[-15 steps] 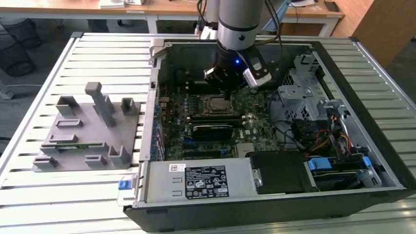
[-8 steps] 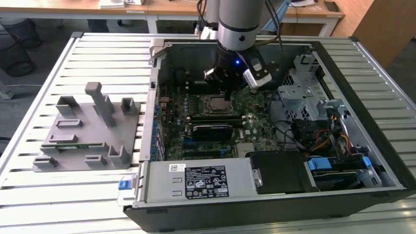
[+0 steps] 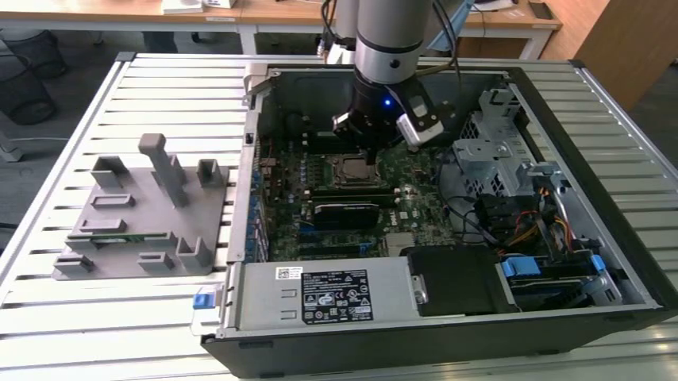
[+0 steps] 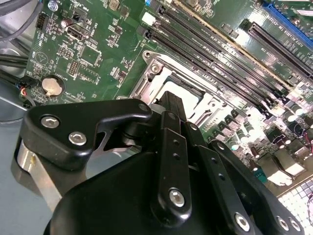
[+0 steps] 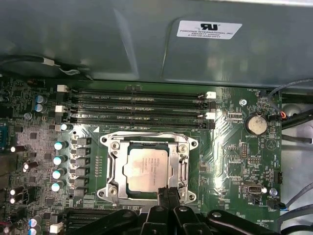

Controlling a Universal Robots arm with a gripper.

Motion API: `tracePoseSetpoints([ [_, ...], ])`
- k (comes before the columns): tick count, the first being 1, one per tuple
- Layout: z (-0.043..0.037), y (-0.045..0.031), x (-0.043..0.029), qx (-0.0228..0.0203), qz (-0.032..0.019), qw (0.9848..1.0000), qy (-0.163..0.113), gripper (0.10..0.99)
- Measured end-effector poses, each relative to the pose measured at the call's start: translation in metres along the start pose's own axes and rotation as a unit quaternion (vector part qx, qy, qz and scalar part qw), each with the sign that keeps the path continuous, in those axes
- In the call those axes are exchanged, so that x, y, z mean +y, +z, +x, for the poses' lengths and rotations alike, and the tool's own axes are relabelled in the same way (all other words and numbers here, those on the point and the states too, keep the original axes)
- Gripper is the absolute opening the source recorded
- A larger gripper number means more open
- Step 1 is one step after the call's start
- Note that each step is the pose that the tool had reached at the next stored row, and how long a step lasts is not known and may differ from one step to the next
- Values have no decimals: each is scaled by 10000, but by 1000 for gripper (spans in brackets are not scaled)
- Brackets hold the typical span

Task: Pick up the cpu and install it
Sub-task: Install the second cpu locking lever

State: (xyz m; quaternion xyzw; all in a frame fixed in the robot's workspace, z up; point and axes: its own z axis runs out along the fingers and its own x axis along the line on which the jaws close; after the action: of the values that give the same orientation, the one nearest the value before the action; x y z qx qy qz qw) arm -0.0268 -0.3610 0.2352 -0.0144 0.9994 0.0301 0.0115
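Observation:
The cpu, a small square chip with a pale silver top, lies flat inside the metal-framed socket on the green motherboard. My gripper hangs just over the chip's edge with its two black fingers pressed together and nothing between them. In the second wrist view the gripper points down at the socket. In the exterior view the gripper reaches down into the open computer case, right over the socket.
A grey plastic holder with a green memory stick stands on the slatted table at the exterior view's left. Black memory slots run beside the socket. Cables and a drive cage crowd the case's right side.

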Motion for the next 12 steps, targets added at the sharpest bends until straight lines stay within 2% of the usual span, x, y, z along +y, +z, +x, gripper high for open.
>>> tracePoseSetpoints([
  [4, 2, -4, -52, 2, 0, 10000, 0, 106],
  [9, 6, -12, -203, 9, -7, 10000, 1, 106],
  [12, 33, -15, -238, 45, -16, 10000, 4, 106],
])
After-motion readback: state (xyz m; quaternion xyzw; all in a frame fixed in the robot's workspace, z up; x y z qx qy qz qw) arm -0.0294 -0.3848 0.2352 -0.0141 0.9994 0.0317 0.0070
